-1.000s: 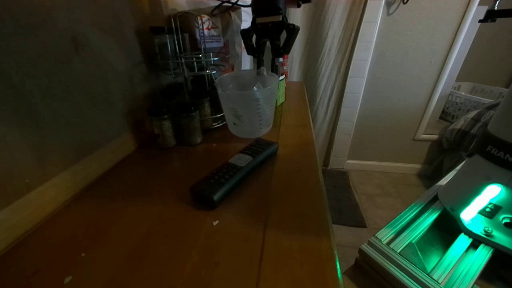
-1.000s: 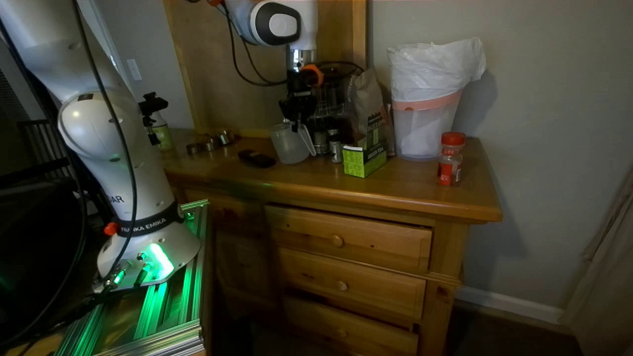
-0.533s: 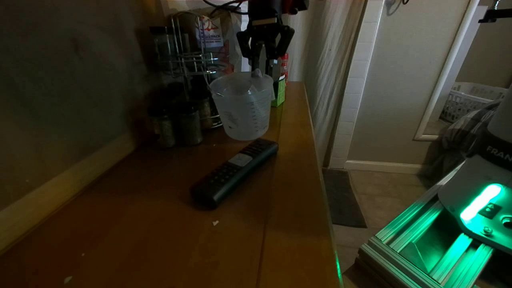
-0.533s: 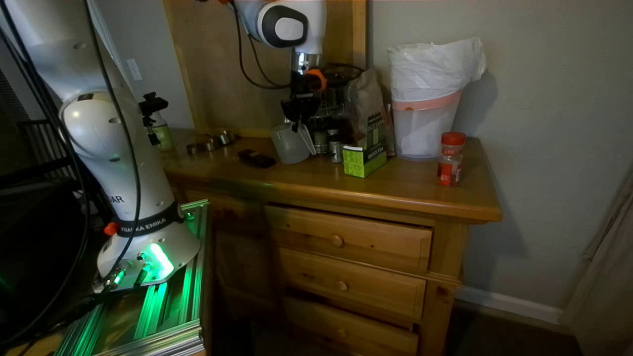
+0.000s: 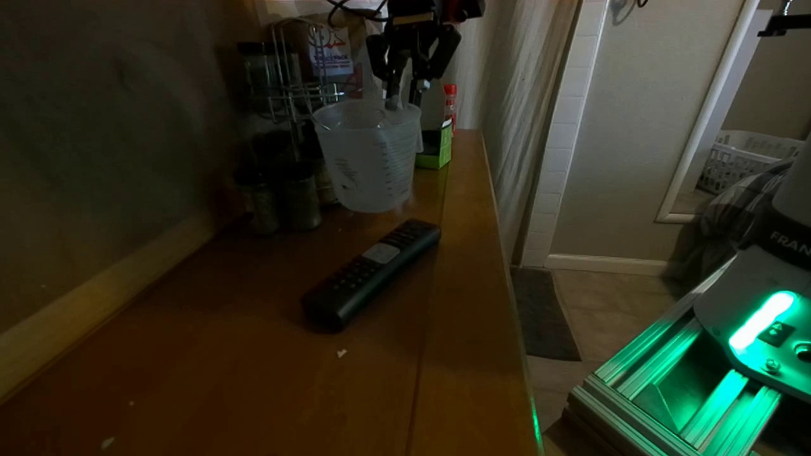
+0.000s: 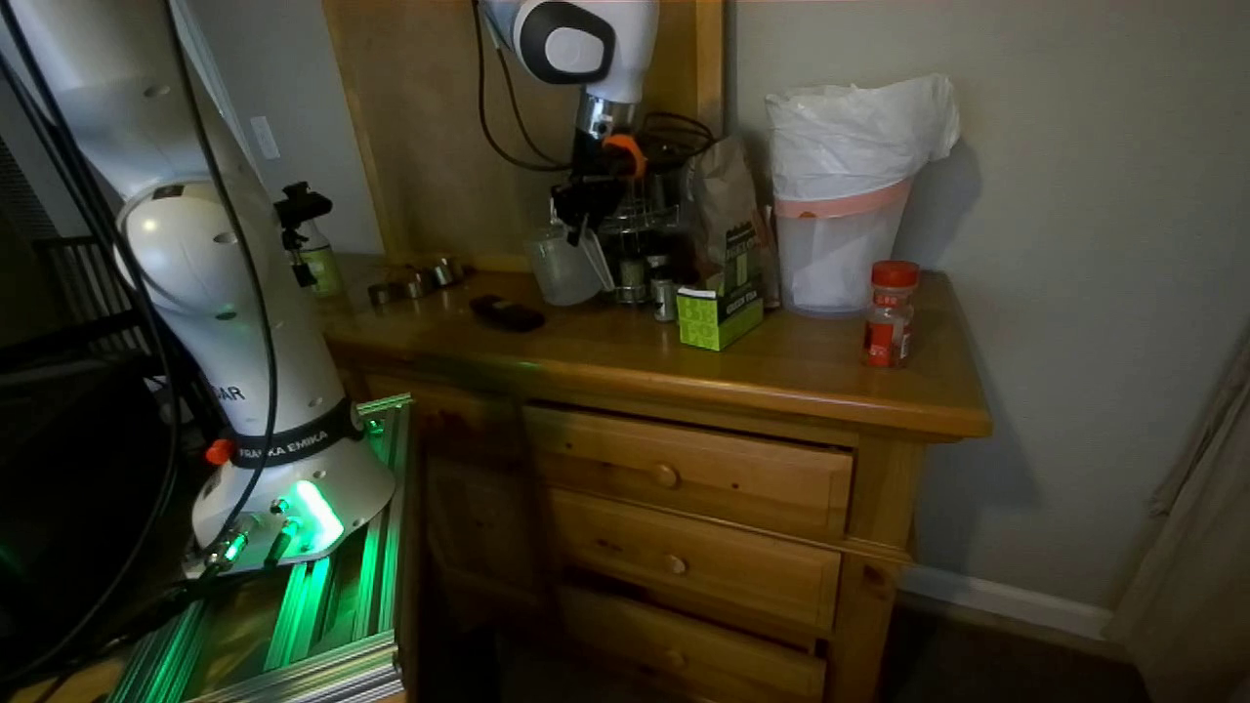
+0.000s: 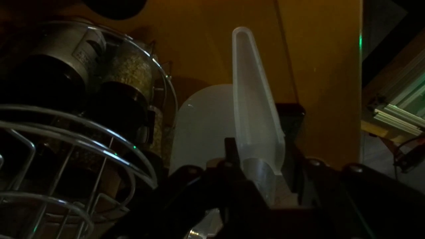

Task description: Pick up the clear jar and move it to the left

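Observation:
The clear jar is a large translucent measuring jug (image 5: 367, 168) with printed marks; it also shows in an exterior view (image 6: 562, 273). My gripper (image 5: 404, 98) is above the jar's rim at its handle side, also seen in an exterior view (image 6: 578, 234). In the wrist view the jar's handle (image 7: 254, 106) sits between my two fingers (image 7: 260, 146), which touch it from both sides. The jar's body (image 7: 202, 129) lies left of the handle there. The jar appears held a little above the dresser top, slightly tilted. Its inside is hidden in the wrist view.
A black remote (image 5: 374, 272) lies in front of the jar. A wire spice rack (image 7: 109, 152) with dark-lidded bottles (image 5: 298, 196) stands close beside it. A green tea box (image 6: 721, 317), red-lidded bottle (image 6: 889, 317), bagged bin (image 6: 845, 244) and metal cups (image 6: 420, 281) stand on the dresser (image 6: 635, 356).
My gripper and the jar have moved left in an exterior view, toward the spice rack side. In the last half second the jar has risen in both exterior views. The remote has not moved.

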`<state>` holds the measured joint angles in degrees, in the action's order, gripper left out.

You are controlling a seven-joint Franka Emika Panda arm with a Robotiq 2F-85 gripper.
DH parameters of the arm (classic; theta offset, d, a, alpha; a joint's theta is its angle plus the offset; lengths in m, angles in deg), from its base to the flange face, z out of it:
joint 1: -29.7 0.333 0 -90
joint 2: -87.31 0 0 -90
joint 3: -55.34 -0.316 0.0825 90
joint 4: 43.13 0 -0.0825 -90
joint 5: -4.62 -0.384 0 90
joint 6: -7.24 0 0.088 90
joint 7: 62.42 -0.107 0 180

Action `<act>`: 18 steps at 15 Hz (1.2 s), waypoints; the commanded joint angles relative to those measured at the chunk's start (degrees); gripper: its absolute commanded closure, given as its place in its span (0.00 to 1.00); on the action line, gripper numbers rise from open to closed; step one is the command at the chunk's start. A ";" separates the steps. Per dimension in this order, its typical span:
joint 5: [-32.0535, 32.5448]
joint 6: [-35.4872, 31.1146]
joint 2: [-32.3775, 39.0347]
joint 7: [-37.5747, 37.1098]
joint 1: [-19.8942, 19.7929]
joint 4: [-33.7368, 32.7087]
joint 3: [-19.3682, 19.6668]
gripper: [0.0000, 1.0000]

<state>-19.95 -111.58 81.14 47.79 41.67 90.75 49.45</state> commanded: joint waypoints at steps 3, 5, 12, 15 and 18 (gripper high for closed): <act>-4.37 3.82 -0.09 1.82 0.10 -2.85 -0.54 0.90; -5.10 3.99 -0.13 1.78 0.63 -2.78 -1.23 0.90; -10.62 3.69 -0.12 5.80 2.56 -2.32 -3.60 0.90; -14.07 4.20 0.02 9.54 3.21 -2.33 -4.28 0.90; -16.25 5.43 1.01 12.33 3.84 -3.10 -5.35 0.90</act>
<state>-32.87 -108.54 81.21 56.68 44.88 89.25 44.69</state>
